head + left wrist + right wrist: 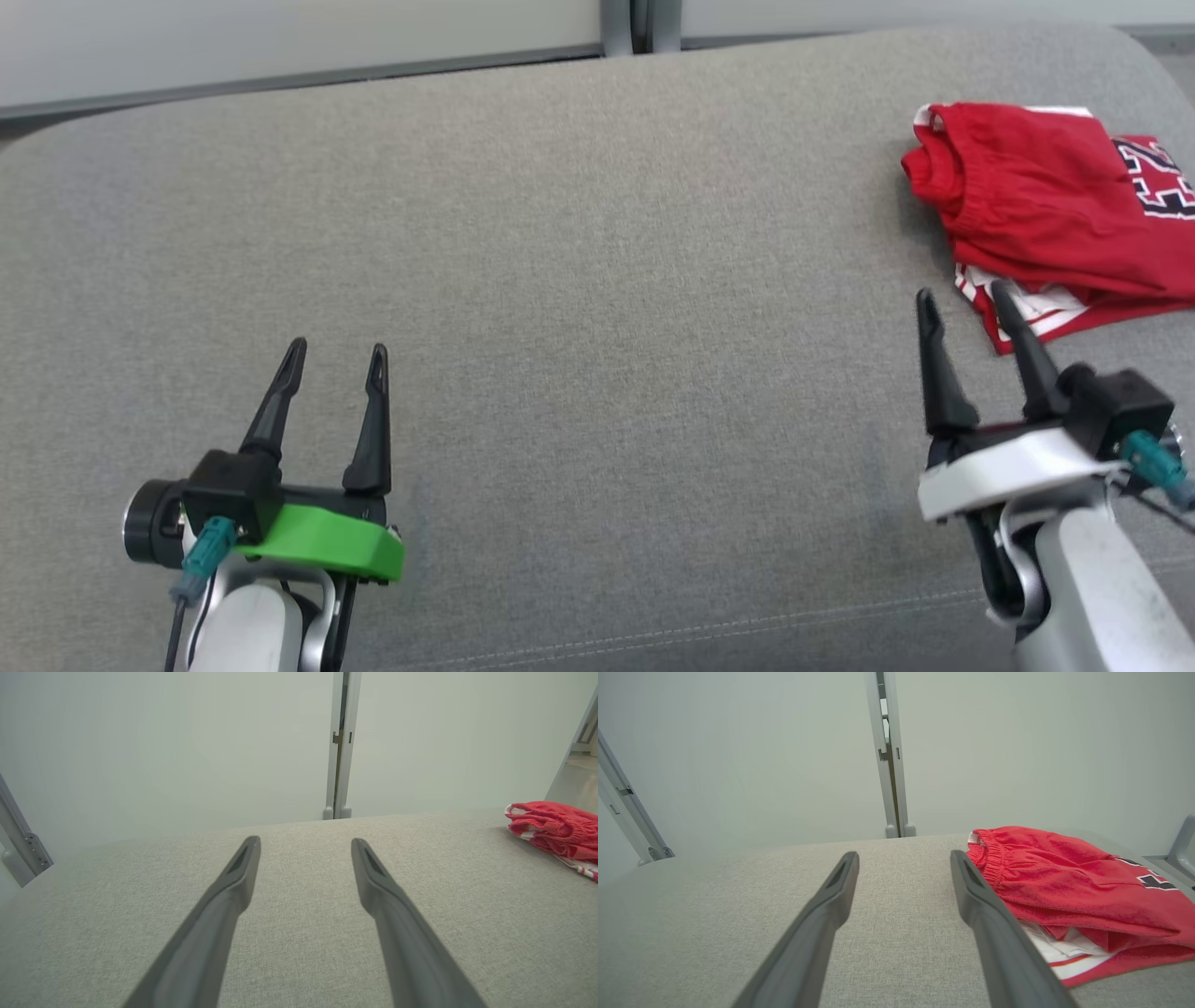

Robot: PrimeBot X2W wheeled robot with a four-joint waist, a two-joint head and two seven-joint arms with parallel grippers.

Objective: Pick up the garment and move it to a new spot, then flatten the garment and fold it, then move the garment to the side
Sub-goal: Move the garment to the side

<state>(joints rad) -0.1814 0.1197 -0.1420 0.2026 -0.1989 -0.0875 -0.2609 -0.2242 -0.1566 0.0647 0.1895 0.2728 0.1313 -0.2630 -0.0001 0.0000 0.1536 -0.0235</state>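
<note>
Red garment (1046, 210) lies in layered folds at 2 o'clock, off to the tabletop's (579, 280) side. Right claw (962, 294) at 4 o'clock just beside it, left claw (338, 350) at 8, both spread, empty. Fits awaiting pickup, or folded and parked.

The red garment (1036, 205) near the counter's (560, 280) far right corner runs off the head view's right edge, cutting its black-and-white print (1167, 177) unreadably short. Its top fold hides most of the white-striped layer (1036, 313) beneath.
</note>
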